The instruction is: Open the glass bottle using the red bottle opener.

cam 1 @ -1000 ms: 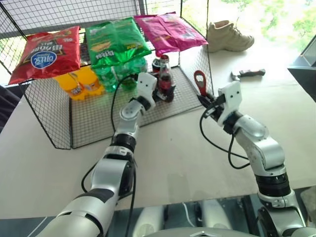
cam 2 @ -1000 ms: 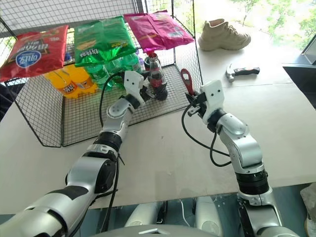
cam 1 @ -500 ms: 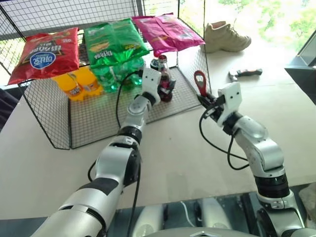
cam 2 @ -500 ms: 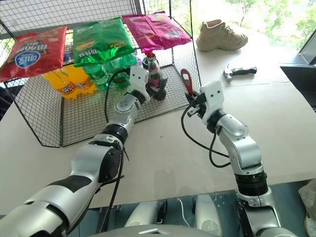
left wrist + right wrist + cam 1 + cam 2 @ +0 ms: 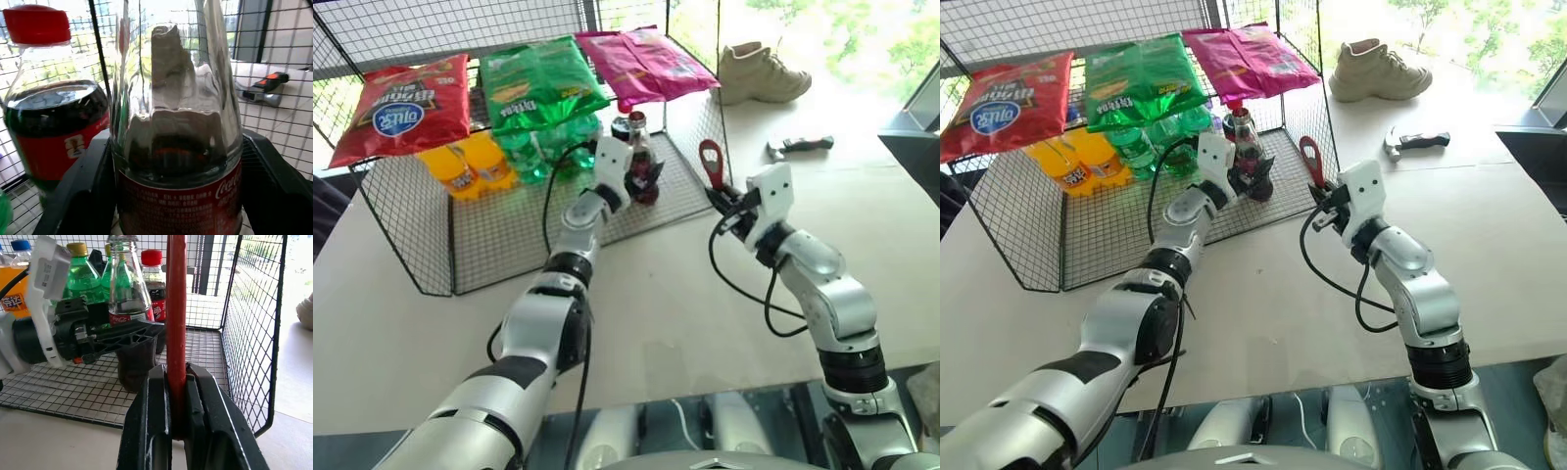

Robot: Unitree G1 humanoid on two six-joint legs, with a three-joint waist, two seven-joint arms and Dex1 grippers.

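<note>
The glass bottle (image 5: 639, 150) stands upright on the wire shelf floor (image 5: 499, 235), slim, with dark cola and a red label. My left gripper (image 5: 646, 180) is shut on its lower body, with a black finger (image 5: 274, 181) on either side of the glass bottle (image 5: 176, 147). To its right, just outside the shelf, my right gripper (image 5: 721, 202) is shut on the handle of the red bottle opener (image 5: 710, 162). The opener's ring head points up, a short way from the bottle. In the right wrist view the red bottle opener (image 5: 176, 308) stands to the right of the glass bottle (image 5: 128, 293).
A stubbier cola bottle (image 5: 54, 122) with a red cap stands right behind the glass one. Green soda bottles (image 5: 533, 147) and orange ones (image 5: 470, 166) stand further left. Snack bags (image 5: 538, 83) lie on the shelf top. A shoe (image 5: 764, 73) and a black-handled tool (image 5: 800, 147) lie on the table.
My left gripper's fingers have closed in on the glass bottle. The right arm and the opener have kept still. The head view has shifted slightly.
</note>
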